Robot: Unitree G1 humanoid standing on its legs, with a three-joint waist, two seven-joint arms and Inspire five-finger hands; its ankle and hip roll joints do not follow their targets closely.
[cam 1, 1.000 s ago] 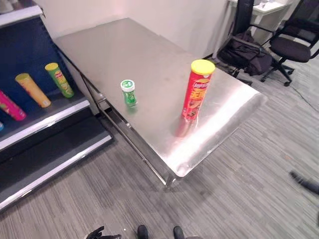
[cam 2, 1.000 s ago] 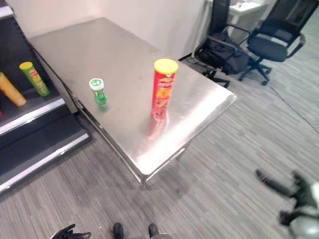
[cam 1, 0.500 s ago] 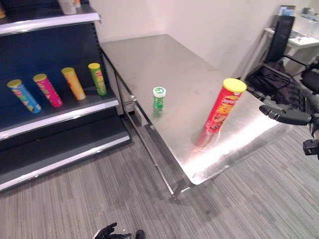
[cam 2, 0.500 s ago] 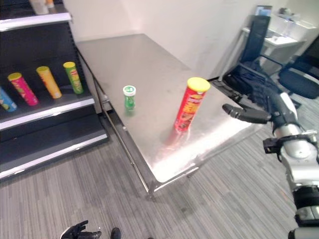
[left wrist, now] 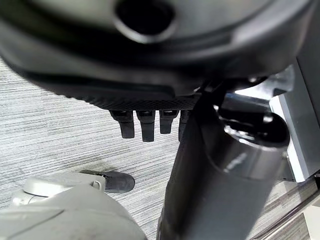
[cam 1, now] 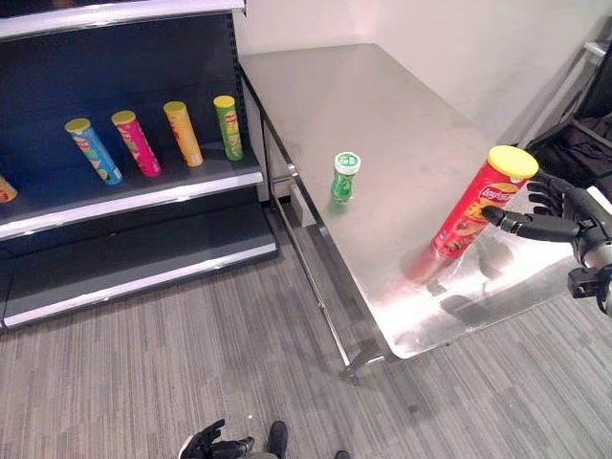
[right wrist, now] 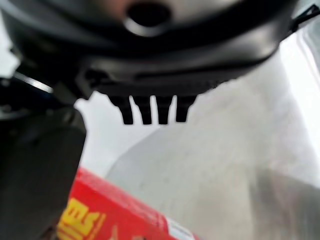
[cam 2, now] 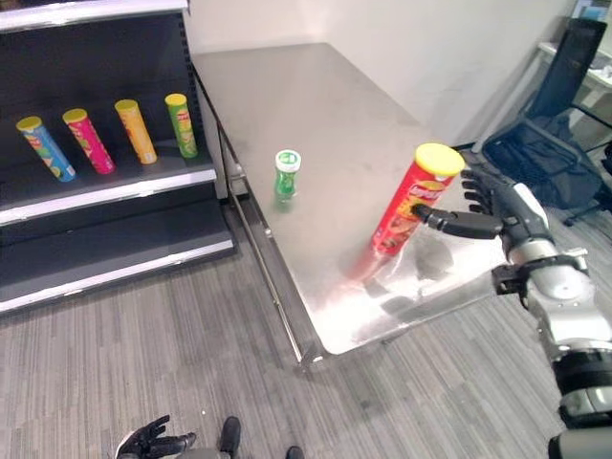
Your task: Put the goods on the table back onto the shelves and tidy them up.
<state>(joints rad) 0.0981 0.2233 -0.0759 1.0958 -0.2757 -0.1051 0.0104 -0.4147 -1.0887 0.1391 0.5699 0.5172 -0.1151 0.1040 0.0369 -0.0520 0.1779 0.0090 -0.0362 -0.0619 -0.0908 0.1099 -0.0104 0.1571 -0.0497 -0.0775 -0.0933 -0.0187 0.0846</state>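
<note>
- The steel table takes up the middle of the scene, one long edge running along the white wall, its near corner jutting toward the striped grey floor.
- The dark shelving unit stands against the table's far-left end, with a white-edged lower shelf and another shelf above it.
- Two dark office chairs sit beyond the table's right edge, near the wall.
- The right hand reaches in over the table's right edge; its fingers are spread and released, thumb stretched toward the can, holding nothing. Its thumb tip is just beside the can's upper body; whether it touches, I cannot tell.
- The red chip can with a yellow lid stands upright near the table's near-right edge, close to the near corner.
- Five chip cans lie leaning in a row on the unit's middle shelf: an orange can, a blue can, a pink can, another orange can and a green can closest to the table.
- The left hand hangs low over the floor, fingers loosely open and grasping nothing.
- The small green bottle with a white cap stands upright near the table's left long edge, well apart from the red can.
</note>
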